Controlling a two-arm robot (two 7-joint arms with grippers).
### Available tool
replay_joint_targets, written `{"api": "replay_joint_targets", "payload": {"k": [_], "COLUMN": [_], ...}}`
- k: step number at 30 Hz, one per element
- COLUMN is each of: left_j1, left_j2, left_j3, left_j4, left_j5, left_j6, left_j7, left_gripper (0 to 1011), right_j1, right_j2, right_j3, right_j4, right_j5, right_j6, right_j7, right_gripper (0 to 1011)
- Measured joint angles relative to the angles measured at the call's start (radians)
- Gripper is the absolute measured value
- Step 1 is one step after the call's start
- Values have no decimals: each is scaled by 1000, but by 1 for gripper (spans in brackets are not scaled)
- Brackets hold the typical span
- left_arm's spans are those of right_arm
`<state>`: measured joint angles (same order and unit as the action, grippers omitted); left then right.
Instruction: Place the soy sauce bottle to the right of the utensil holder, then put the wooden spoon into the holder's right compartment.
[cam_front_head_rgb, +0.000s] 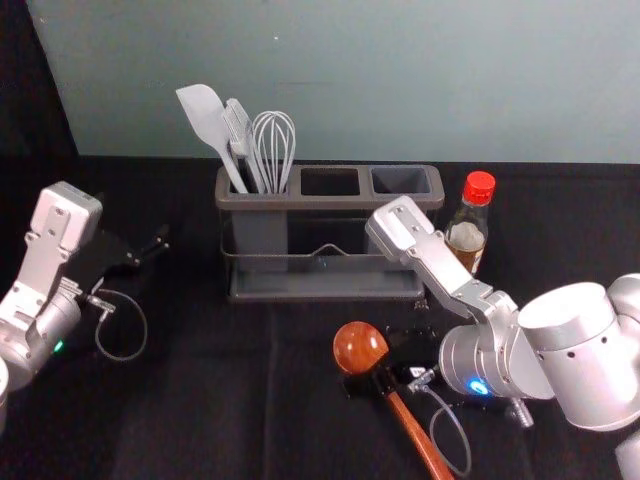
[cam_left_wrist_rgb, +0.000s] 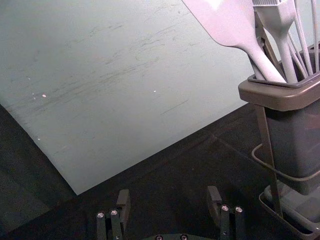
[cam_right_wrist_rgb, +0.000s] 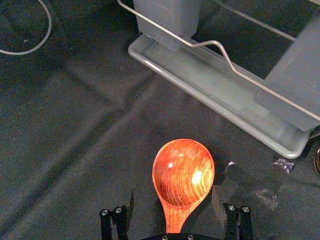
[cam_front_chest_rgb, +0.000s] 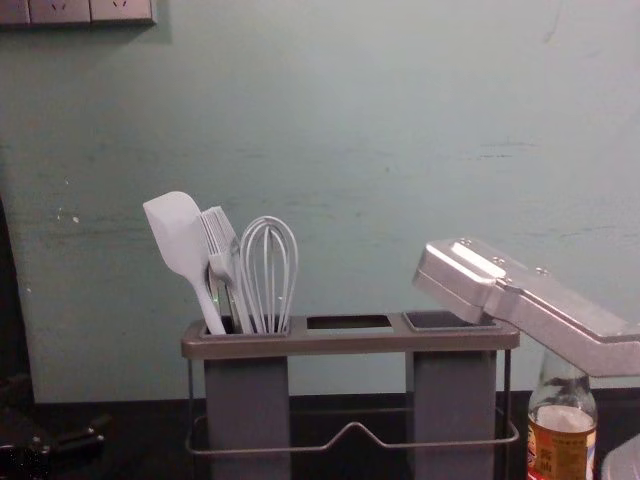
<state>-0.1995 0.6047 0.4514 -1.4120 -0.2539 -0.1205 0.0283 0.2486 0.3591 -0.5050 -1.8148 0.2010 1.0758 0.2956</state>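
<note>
Spoon (cam_front_head_rgb: 360, 347), glossy round-bowled wood, at right gripper (cam_front_head_rgb: 381, 374)

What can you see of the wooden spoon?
The spoon looks glossy, reddish-brown and grained, with a round bowl and a straight, slender handle. It lies on the black cloth before the holder, bowl toward it, handle running out of sight toward the robot. The right tool stands open around where bowl meets handle; whether it touches is unclear.
</note>
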Motion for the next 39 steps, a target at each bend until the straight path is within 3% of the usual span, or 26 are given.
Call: {"api": "replay_joint_targets", "payload": {"k": [39], "left_j1": [0], "left_j2": [0], "left_j3": [0], "left_j4": [0], "left_j5": [0], "left_j6": [0], "left_j7": [0], "left_gripper": [1005], "right_j1": [36], "right_j2": [-63], "right_j3": [0], "right_j4": [93], "right_j5": [-87], "right_j6": [-26], "right_j7": [52], "right_gripper": [1004]}}
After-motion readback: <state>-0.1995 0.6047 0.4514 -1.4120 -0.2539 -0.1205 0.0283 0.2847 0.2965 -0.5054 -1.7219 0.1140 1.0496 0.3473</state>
